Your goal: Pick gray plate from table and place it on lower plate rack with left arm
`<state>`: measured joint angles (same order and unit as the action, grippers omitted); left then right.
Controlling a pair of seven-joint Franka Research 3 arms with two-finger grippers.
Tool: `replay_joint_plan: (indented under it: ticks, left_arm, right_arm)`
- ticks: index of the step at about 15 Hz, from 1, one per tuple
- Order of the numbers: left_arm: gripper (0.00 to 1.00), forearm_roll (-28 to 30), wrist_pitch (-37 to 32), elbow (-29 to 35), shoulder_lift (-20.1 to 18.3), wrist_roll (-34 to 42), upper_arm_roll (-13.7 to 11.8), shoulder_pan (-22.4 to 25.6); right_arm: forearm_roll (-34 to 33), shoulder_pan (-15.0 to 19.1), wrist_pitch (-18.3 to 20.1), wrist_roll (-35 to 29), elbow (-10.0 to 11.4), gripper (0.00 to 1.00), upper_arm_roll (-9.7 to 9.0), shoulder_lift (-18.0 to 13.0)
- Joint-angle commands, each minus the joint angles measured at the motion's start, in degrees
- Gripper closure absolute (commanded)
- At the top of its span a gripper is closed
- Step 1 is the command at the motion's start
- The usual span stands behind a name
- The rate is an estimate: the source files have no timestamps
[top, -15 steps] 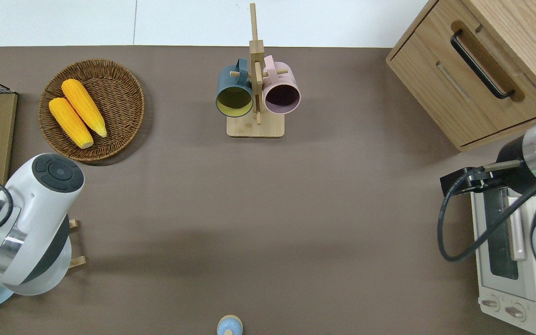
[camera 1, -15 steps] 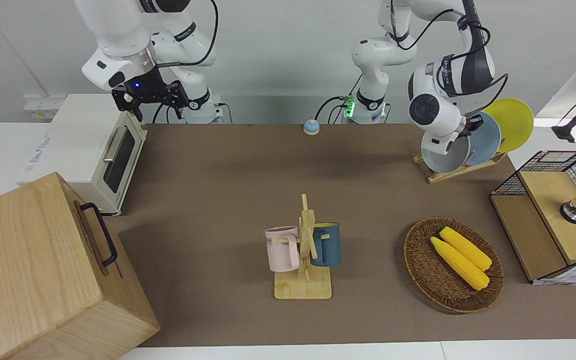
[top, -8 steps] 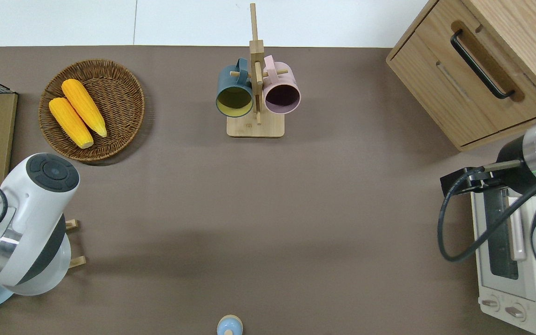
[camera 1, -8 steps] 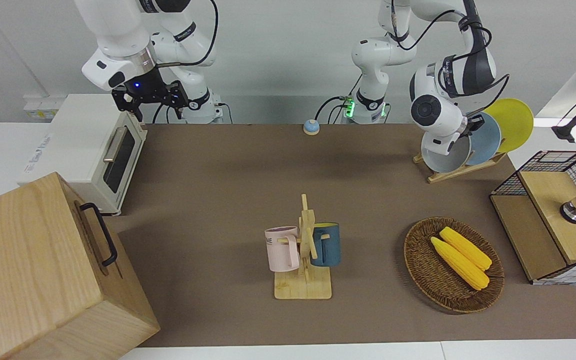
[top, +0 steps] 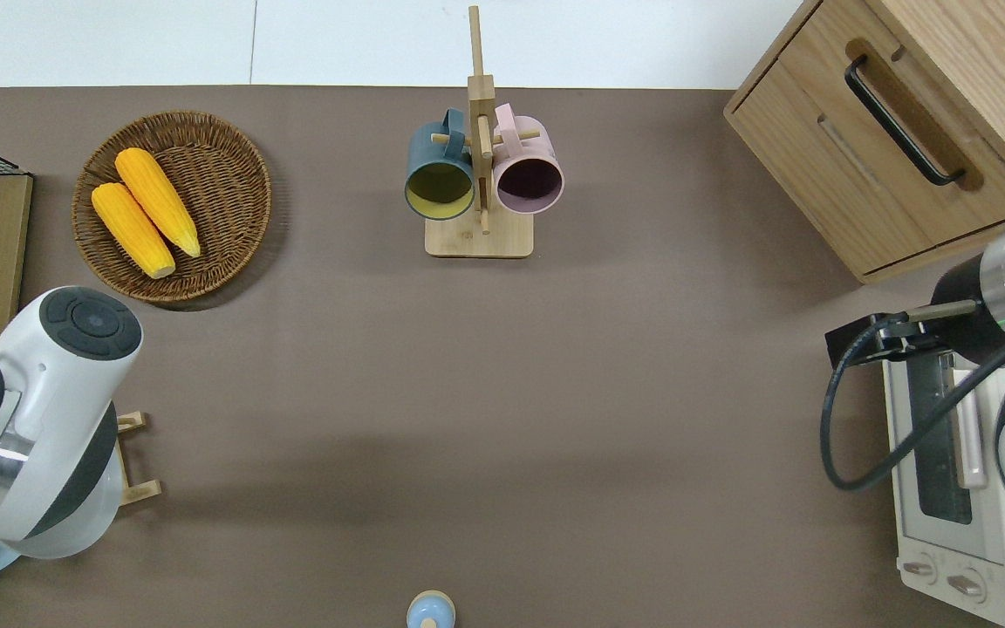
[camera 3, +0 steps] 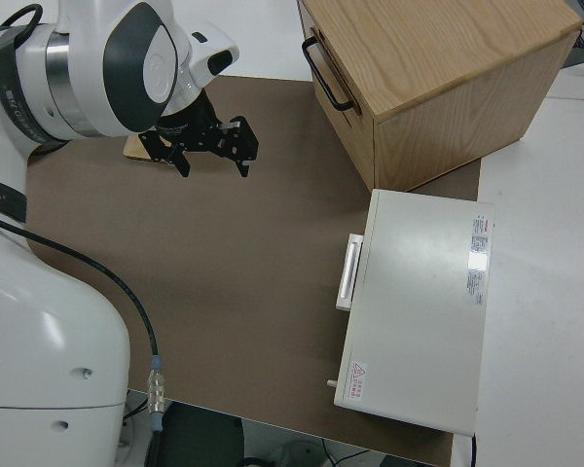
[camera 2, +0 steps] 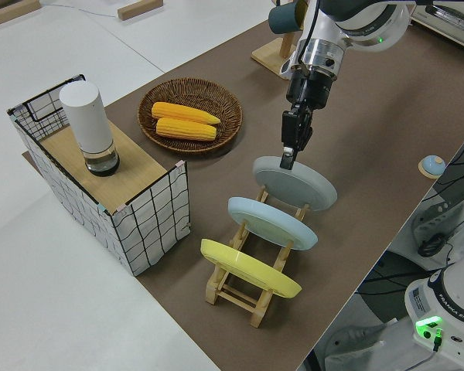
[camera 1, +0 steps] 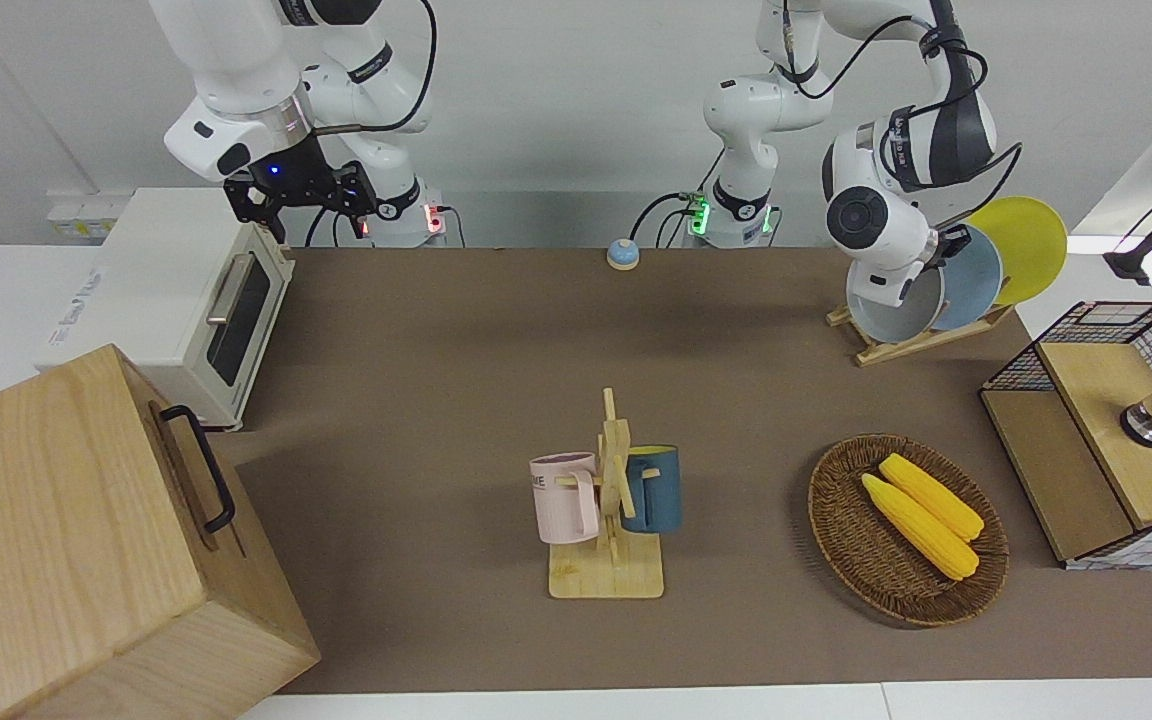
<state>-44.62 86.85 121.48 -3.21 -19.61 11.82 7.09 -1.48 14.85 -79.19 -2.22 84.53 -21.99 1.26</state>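
Bright even overhead light, soft shadows on table [camera 1: 456, 330], sharp focus

A robotics lab — two bench-mounted arms, plain white walls, kitchen props staged on a brown table [camera 1: 456, 340].

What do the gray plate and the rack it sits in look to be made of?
Gray plate: probably glazed ceramic or melamine; smooth, evenly coloured, with a soft sheen. Rack: light unfinished wood; pale tan rails and pegs, matte. The left end effector is at the plate's rim.
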Motion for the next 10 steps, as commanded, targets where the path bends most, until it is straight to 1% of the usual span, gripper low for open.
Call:
replay_joint_plan:
  ticks: [1, 9, 10]
  left_arm:
    - [1.00, 1.46, 0.86, 0.33, 0.22, -0.60, 0.05, 0.12]
    - [1.00, 1.82, 2.01, 0.51, 1.36, -1.04, 0.05, 0.30]
    - [0.95, 1.82, 2.09, 0.51, 1.54, -1.04, 0.05, 0.30]
  right_arm:
    - [-0.37, 1.32, 0.70, -0.68, -0.41, 0.017, -1.13, -0.12]
    - [-0.37, 1.32, 0.70, -0.68, -0.33, 0.017, -1.21, -0.12]
    - [-0.37, 1.32, 0.71, -0.68, -0.41, 0.017, -1.13, -0.12]
